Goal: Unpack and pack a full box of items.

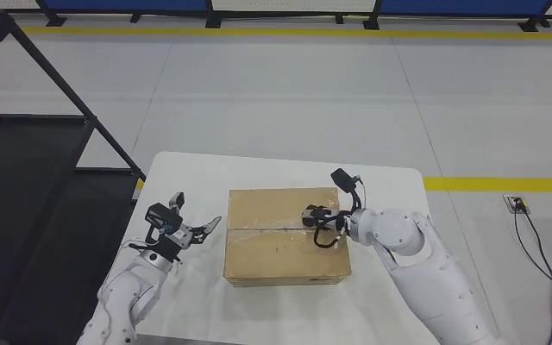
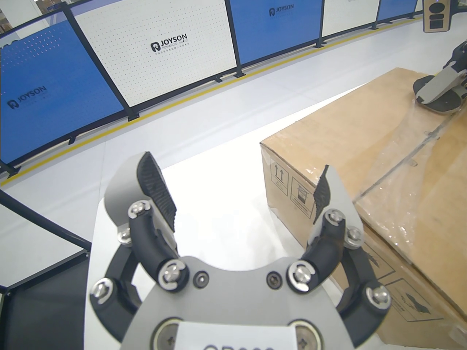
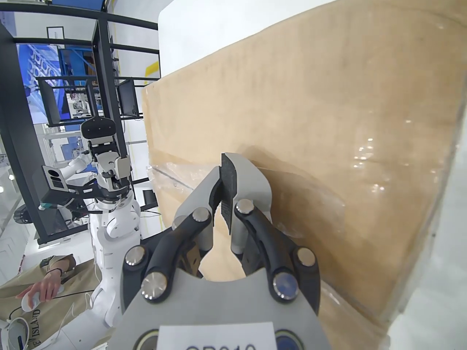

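Box [image 1: 287,246] sits taped shut, centre of the top view. Right gripper [image 1: 312,216], pinched closed, rests on its seam [image 1: 263,229]; left gripper [image 1: 200,226] hangs wide open beside it. Best press down and follow the seam straight.

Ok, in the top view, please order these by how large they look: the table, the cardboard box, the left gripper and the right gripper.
1. table
2. cardboard box
3. left gripper and right gripper: they look much alike, so I do not rank them.

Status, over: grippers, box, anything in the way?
Left gripper open, beside the brown cardboard box. Right gripper shut, on the box top at its seam. Box closed; clear tape over seam.
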You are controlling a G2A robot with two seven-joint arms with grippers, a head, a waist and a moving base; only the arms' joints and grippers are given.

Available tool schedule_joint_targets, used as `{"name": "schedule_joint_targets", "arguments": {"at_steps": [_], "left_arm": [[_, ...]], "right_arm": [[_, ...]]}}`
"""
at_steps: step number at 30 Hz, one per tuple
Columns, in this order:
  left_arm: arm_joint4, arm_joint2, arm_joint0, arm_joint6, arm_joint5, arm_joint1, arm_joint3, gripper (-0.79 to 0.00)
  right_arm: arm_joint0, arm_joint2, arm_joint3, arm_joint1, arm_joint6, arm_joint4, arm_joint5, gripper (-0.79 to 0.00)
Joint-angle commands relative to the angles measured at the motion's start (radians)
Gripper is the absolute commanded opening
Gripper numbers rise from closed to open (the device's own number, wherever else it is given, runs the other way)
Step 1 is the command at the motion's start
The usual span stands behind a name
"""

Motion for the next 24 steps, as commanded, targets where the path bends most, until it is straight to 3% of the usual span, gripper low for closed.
{"name": "schedule_joint_targets", "arguments": {"at_steps": [1, 24], "left_arm": [[-0.001, -0.001, 0.001, -0.001, 0.001, 0.000, -0.001, 0.000], [0.002, -0.003, -0.012, -0.007, -0.004, 0.003, 0.003, 0.000]], "right_arm": [[-0.004, 0.008, -0.001, 0.002, -0.007, -0.003, 0.004, -0.785], [-0.113, 0.137, -0.111, 0.037, -0.070, -0.038, 0.076, -0.785]]}}
